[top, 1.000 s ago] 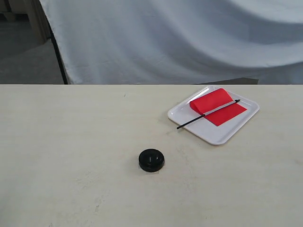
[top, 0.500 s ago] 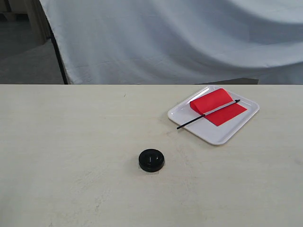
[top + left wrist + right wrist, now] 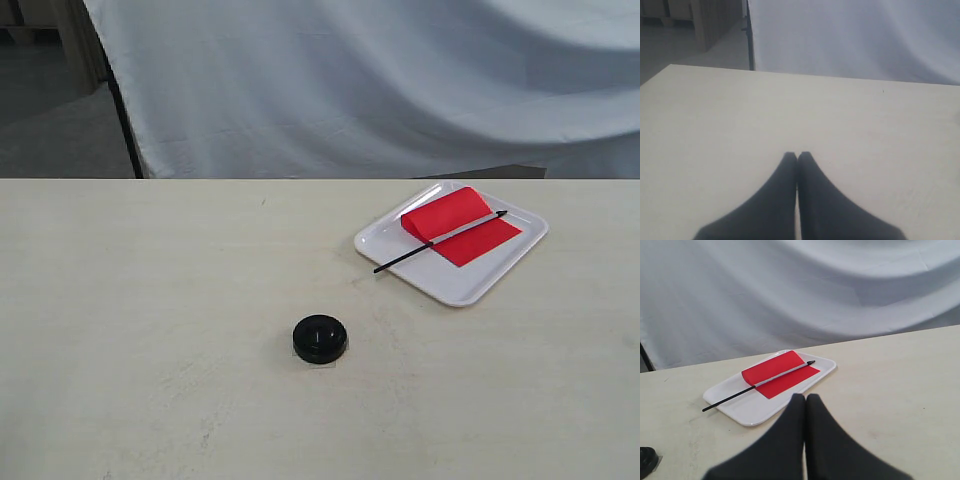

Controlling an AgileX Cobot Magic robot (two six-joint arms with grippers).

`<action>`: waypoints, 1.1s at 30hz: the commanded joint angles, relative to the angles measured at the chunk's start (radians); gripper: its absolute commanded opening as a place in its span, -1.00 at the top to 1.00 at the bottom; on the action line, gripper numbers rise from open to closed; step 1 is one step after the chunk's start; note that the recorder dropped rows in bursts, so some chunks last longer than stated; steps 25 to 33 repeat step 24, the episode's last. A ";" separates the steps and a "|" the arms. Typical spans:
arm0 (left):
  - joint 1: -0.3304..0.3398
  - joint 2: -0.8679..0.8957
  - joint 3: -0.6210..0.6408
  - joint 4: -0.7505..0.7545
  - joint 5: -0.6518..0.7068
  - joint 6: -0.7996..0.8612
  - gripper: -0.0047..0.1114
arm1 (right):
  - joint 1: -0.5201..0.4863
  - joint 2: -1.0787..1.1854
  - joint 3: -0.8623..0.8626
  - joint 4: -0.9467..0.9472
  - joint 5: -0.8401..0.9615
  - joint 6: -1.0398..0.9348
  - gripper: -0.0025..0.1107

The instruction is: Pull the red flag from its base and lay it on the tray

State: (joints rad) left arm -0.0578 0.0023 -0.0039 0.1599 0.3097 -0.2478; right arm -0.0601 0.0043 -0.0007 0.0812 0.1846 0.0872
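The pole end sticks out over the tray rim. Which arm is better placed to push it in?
Right, probably. The tray with the red flag lies on the right side, and the right tool faces it; the left tool faces only table.

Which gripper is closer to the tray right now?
Right. The right gripper, shut, has the tray just beyond its fingertips. The left gripper, also shut, hovers over the table, and its wrist view shows no tray.
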 commanded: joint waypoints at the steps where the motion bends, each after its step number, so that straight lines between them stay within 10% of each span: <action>1: -0.004 -0.002 0.004 0.000 0.000 -0.002 0.92 | 0.004 -0.004 0.001 0.001 0.004 -0.005 0.96; 33: -0.004 -0.002 0.004 0.000 0.009 0.002 0.92 | 0.004 -0.004 0.001 0.001 0.004 -0.003 0.96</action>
